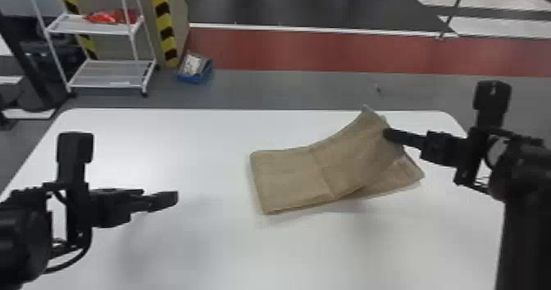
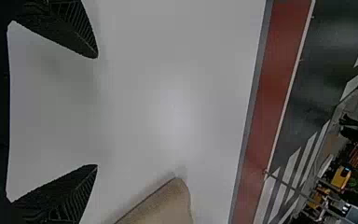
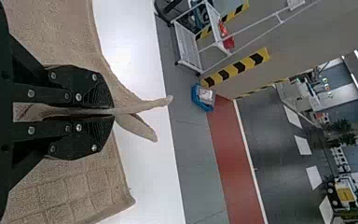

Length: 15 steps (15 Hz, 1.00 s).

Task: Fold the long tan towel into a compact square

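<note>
- My right hand (image 3: 113, 112): pinching the tan towel (image 1: 287, 174) by its raised end; I should carry it low, square edges, then release.
- My left hand (image 2: 97, 111): spread, apart from it.
- Condition: on the table (image 1: 184, 252), below and left of my right hand; layered, creased midway.

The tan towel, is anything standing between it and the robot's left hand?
Nothing visible does. In the head view, just white tabletop lies between the left gripper and the towel; the right gripper holds its other end.
</note>
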{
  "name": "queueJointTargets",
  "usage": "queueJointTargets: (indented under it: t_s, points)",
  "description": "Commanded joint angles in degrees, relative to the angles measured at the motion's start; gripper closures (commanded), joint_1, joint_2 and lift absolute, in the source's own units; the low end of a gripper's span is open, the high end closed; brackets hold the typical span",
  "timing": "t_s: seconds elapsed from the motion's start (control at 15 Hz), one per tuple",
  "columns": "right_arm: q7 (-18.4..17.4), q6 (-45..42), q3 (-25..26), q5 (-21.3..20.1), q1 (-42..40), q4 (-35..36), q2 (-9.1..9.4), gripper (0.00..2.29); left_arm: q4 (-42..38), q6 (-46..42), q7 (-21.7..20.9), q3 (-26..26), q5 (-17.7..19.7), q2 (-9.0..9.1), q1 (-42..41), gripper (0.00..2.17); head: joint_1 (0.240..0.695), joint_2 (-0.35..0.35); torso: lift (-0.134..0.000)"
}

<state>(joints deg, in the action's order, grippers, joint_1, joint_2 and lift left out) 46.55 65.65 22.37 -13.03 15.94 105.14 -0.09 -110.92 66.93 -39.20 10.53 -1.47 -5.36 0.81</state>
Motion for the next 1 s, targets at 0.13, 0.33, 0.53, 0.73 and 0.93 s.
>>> queueJointTargets:
  t_s: [0.13, 0.33, 0.53, 0.73, 0.93]
  points:
    - [0.20, 1.64, 0.13, 0.38, -0.29, 1.74, 0.14, 1.03, 0.09, 0.00, 0.00, 0.10, 0.15, 0.00, 0.07, 0.04, 0.695, -0.081, -0.125]
    - [0.12, -0.30, 1.19, -2.26, 0.32, -0.02, 0.14, 1.03, -0.09, -0.35, -0.18, 0.36, 0.50, 0.00, -0.02, 0.04, 0.695, -0.082, -0.125]
    - [0.03, 0.93, 2.15, -2.17, 0.50, 0.24, 0.14, 1.03, -1.67, -0.53, 0.00, 2.56, 2.44, 0.09, -0.11, 0.04, 0.695, -0.096, -0.125]
    - [-0.41, 1.64, 3.74, -0.76, 0.94, 0.15, 0.14, 1.03, -2.90, -0.53, 0.17, 2.82, 3.05, 0.09, -0.72, 0.04, 0.695, -0.096, -0.125]
    - [-0.32, 1.64, 3.12, -1.73, 1.47, -0.64, 0.14, 1.03, -3.16, -0.70, 0.26, 2.91, 3.23, 0.09, -1.16, 0.04, 0.695, -0.103, -0.125]
